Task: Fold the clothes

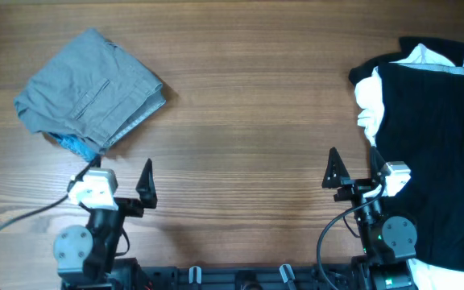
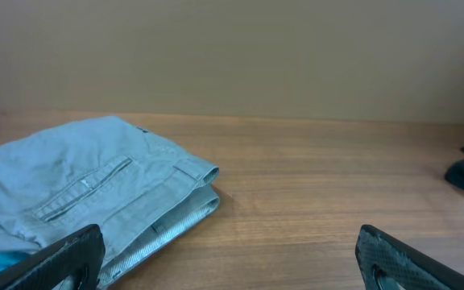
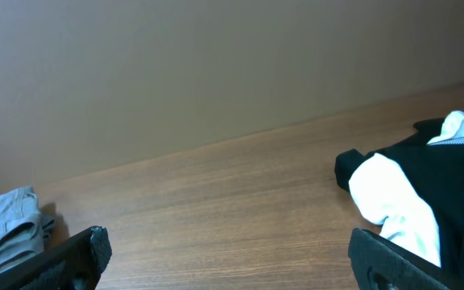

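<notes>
With the grey shorts (image 1: 91, 89) folded at the worktop's (image 1: 248, 105) far left and the left end effector (image 1: 122, 166) and right end effector (image 1: 353, 165) both released, the next step likely means grasping the black garment (image 1: 433, 137) at right.

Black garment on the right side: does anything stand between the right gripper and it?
Nothing visible does. The right gripper, open, sits over the table, and the black garment lies close beside it and ahead to its right. Only a white piece shows at the garment's left edge.
</notes>
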Available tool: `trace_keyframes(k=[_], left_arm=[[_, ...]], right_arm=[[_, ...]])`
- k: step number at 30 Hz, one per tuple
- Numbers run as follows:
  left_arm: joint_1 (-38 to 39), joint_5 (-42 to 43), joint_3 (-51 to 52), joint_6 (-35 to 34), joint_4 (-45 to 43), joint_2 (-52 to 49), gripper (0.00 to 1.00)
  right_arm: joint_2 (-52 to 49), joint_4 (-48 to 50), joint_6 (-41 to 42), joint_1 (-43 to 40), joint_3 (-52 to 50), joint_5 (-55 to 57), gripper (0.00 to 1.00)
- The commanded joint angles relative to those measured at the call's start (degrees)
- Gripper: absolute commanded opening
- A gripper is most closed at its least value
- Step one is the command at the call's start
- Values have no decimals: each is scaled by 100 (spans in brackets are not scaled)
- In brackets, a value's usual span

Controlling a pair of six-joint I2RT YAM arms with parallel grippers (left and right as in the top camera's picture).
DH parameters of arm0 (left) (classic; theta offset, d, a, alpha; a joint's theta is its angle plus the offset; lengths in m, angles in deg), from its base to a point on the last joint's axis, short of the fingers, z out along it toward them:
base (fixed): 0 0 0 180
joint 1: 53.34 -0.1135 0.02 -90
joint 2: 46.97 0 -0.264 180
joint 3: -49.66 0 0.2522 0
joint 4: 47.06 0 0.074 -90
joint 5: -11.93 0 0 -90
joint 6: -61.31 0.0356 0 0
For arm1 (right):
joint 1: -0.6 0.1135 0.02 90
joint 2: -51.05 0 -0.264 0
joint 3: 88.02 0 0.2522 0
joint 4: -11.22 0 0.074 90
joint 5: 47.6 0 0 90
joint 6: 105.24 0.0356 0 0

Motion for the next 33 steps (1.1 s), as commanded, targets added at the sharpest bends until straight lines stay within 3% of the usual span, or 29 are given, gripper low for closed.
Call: trace_keyframes(k=[1, 14, 33], left_arm=[[-28, 33, 514, -76, -345, 232, 100], [-9, 28, 1572, -76, -1528, 232, 100], [-9, 28, 1580, -76, -1543, 225, 100]], right_arm=[[57, 20, 42, -28, -4, -2, 100], [57, 20, 39, -28, -4, -2, 100], [57, 20, 42, -28, -4, -2, 100]])
